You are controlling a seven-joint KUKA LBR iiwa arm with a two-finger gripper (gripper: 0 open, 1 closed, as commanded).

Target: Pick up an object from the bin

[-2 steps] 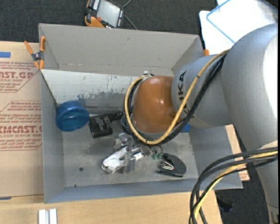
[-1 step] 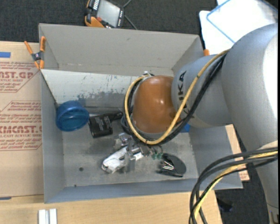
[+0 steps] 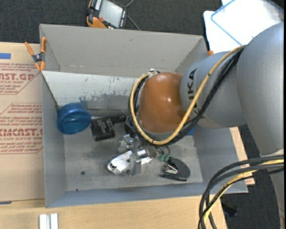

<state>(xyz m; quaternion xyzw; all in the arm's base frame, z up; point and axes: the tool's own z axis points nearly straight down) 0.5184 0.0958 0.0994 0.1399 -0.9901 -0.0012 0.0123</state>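
Arm [image 3: 238,89] bent down into the bin [image 3: 109,51] from the right, wrist low

Orange cover [image 3: 159,106] hangs just above a small white-and-silver object [image 3: 118,165] at the front middle of the floor, black box [image 3: 103,128] nearby; jaws hidden underneath, can't tell if spread or pinching

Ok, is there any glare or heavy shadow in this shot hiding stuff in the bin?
Camera view: a soft highlight sits on the arm's orange cover; the arm shades the floor of the bin around the pincer, darkening the black item at lower right; the blue round thing at left and the back wall look evenly lit, without glare.
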